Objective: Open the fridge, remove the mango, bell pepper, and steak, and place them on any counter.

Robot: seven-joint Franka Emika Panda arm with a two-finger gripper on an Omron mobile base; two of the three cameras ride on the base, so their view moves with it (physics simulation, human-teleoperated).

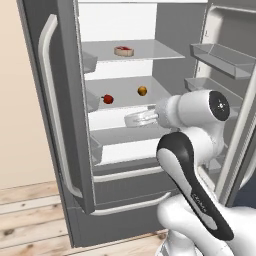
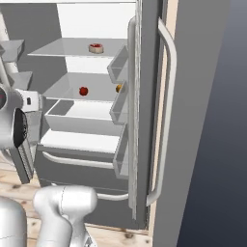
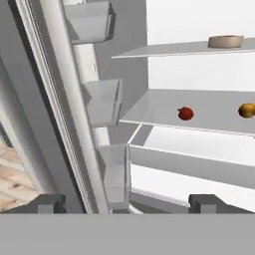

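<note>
The fridge (image 1: 70,75) stands with both doors swung open and its white inside showing. The steak (image 1: 123,50) (image 2: 96,48) (image 3: 225,42) lies on the upper shelf. On the middle shelf sit the red bell pepper (image 1: 107,99) (image 2: 83,90) (image 3: 185,113) and, to its right, the orange mango (image 1: 142,90) (image 2: 118,88) (image 3: 247,110). My gripper (image 1: 132,120) (image 3: 129,204) hovers in front of the lower shelf, below and short of the pepper. It is open, fingertips wide apart, with nothing between them. The counter is out of view.
The left door (image 3: 55,99) with its clear bins (image 3: 104,102) stands close beside the hand. The right door's bins (image 1: 220,57) jut out over my arm. A clear crisper drawer (image 2: 82,116) sits under the middle shelf, dark drawers (image 1: 130,187) below, wooden floor (image 1: 30,220) in front.
</note>
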